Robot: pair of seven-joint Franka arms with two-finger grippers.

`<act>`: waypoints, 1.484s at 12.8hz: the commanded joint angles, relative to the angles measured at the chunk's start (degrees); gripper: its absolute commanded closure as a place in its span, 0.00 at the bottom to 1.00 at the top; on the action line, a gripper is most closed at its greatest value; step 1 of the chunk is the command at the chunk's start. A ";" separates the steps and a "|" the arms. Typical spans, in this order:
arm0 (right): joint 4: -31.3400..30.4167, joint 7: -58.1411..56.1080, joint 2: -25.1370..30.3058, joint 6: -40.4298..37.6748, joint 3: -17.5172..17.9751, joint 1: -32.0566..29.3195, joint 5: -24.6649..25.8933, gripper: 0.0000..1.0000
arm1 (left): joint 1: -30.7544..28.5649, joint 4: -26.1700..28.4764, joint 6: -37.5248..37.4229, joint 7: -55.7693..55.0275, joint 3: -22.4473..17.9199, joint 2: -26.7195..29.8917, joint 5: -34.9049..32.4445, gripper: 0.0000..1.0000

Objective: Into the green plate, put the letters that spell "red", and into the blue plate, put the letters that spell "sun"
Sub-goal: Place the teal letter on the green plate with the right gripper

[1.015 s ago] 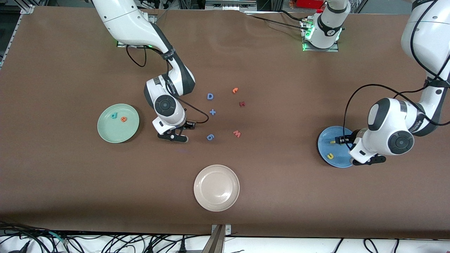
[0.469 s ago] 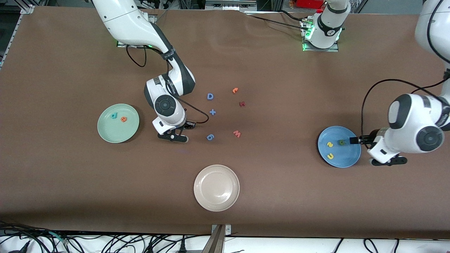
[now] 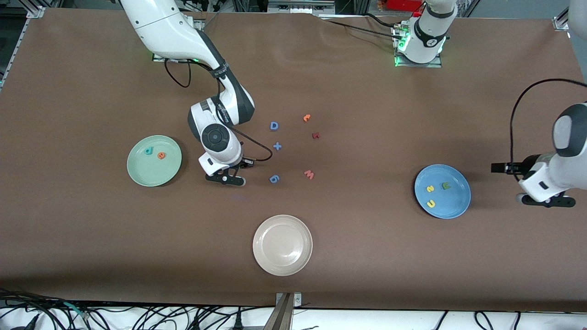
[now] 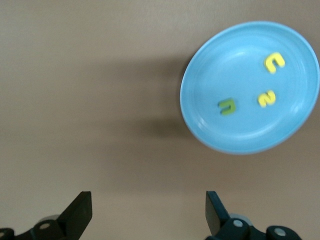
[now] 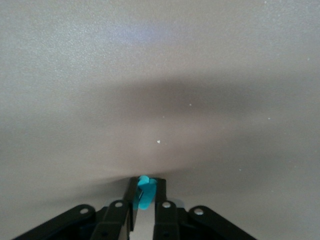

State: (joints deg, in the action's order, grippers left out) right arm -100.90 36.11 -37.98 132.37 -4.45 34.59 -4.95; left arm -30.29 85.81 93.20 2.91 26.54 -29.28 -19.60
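Note:
The blue plate (image 3: 451,204) holds a yellow "s" (image 3: 430,188), a dark green "u" (image 3: 445,185) and a yellow "n" (image 3: 431,203). All three also show in the left wrist view, on the blue plate (image 4: 235,60). My left gripper (image 3: 545,201) hangs open and empty (image 4: 147,215) over bare table, beside that plate toward the left arm's end. The green plate (image 3: 151,173) carries a teal "d" (image 3: 148,151) and an orange "e" (image 3: 161,156). My right gripper (image 3: 224,179) is low at the table between the green plate and the loose letters, shut (image 5: 145,182) on a teal letter (image 5: 146,194).
A beige-white plate (image 3: 282,245) lies near the front edge. Loose foam pieces lie mid-table: a blue "D" (image 3: 274,126), a blue plus (image 3: 277,146), a blue "6" (image 3: 274,178), a red "w" (image 3: 309,174), a dark red letter (image 3: 315,135) and an orange one (image 3: 307,118).
My left gripper has drawn away from over the blue plate toward the left arm's end, leaving the green "u" lying in the plate. The right arm has stayed where it was.

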 commanded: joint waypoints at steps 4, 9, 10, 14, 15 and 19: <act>1.14 1.68 -0.34 -0.27 -0.47 0.47 0.90 1.00 | 12.47 -1.09 -9.25 2.72 -13.82 13.42 12.25 0.00; 1.67 0.55 5.44 -8.68 -4.41 -0.14 0.11 1.00 | 24.20 -0.82 -12.60 1.49 -23.19 23.29 16.17 0.00; 1.76 -0.33 7.11 -11.32 -5.47 -0.23 0.11 1.00 | 25.09 -1.09 -12.78 1.40 -23.90 24.08 16.17 0.00; 1.59 -7.70 12.39 -19.41 -11.96 -0.23 0.11 1.00 | 27.56 -0.39 -13.22 -0.35 -25.14 26.11 17.14 0.00; 1.41 -9.81 12.92 -22.13 -13.98 -0.23 0.11 1.00 | 27.74 -0.39 -12.70 -0.44 -25.14 26.11 17.75 0.00; -4.81 -15.10 14.60 -21.21 -19.89 -0.41 -0.06 1.00 | 27.39 0.32 -10.59 -0.53 -24.96 25.42 19.16 0.00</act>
State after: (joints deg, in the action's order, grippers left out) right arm -100.65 22.47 -25.56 109.22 -23.52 33.84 -4.96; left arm -3.12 84.21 81.25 2.75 2.43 -4.79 -1.95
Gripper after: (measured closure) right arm 0.837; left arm 0.000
